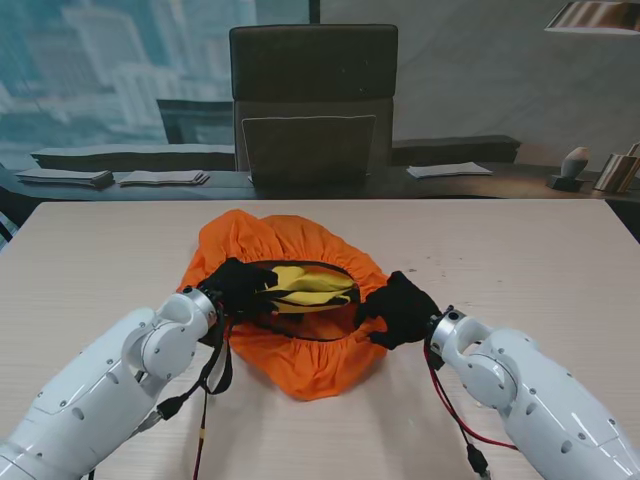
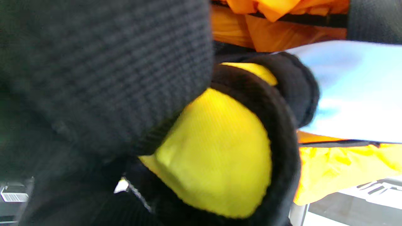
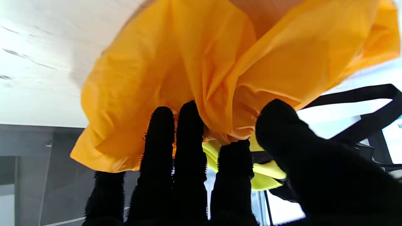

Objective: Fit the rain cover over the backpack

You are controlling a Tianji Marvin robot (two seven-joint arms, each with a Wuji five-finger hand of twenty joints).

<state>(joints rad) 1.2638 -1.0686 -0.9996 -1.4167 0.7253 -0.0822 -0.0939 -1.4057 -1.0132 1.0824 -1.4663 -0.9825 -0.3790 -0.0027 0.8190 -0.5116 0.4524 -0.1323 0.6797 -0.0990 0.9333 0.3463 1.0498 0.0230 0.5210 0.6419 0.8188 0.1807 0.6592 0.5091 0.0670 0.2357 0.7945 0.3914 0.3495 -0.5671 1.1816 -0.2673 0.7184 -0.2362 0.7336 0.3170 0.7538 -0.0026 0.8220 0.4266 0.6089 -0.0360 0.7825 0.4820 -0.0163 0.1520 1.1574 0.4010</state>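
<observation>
**Both gloved hands at the cover's open rim**

Nearest to you, two white arms rise from the bottom corners, each ending in a black knitted glove. Your left hand (image 1: 237, 285) sits on the left side of the crinkled orange rain cover (image 1: 300, 365), at the dark elastic rim of its opening. Its wrist view is almost filled with black knit and a patch of the yellow backpack (image 2: 216, 153), but those fingers are most likely clamped on the cover's rim.

Your right hand (image 1: 400, 308) is at the right side of the same opening. In its wrist view the fingers (image 3: 188, 138) and thumb are spread against a gathered fold of the orange cover (image 3: 220, 69), with a strip of the yellow backpack (image 3: 267, 175) showing just behind them. That hand is not yet gripping the cover.

You will find the backpack (image 1: 310, 285) in the middle of the pale wooden table (image 1: 90, 260), lying inside the cover; only a yellow band shows through the opening between your two hands, and orange fabric bunches around it on every side. Black straps (image 3: 370, 103) hang loose near the left hand.

Dark cables (image 1: 205, 400) dangle from the left wrist onto the table, and red and black wires (image 1: 455, 415) trail from the right wrist. Across the table, well apart from the work, stand a dark office chair (image 1: 313, 100) and a desk with paper stacks (image 1: 160, 178).
</observation>
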